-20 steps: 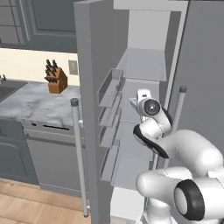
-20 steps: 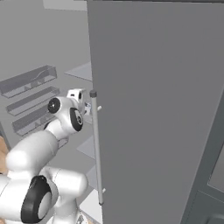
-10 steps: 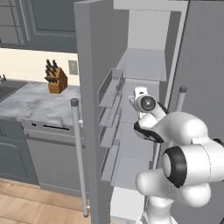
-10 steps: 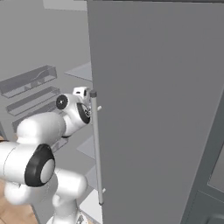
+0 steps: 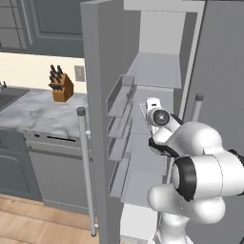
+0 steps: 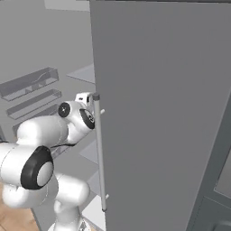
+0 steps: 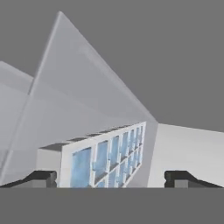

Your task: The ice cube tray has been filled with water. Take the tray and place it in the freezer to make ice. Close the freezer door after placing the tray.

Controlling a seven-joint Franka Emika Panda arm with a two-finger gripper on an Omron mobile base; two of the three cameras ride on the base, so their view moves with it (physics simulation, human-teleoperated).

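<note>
Now my gripper point(image 7: 110, 181) is spread wide, released, with the ice tray point(image 7: 105, 159) lying on the freezer shelf point(image 7: 188, 148).

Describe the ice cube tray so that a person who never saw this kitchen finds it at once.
Look into the open freezer, the tall narrow grey compartment with pale shelves. On a shelf, in front of the gripper with its jaws wide apart, lies the ice cube tray. It is white, with rows of pale-blue square cells.

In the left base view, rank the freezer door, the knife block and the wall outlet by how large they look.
1. The freezer door, standing open, by far the largest, though it is also nearer the camera.
2. The knife block on the counter.
3. The wall outlet, much smaller than the block; both sit at a similar distance.
</note>
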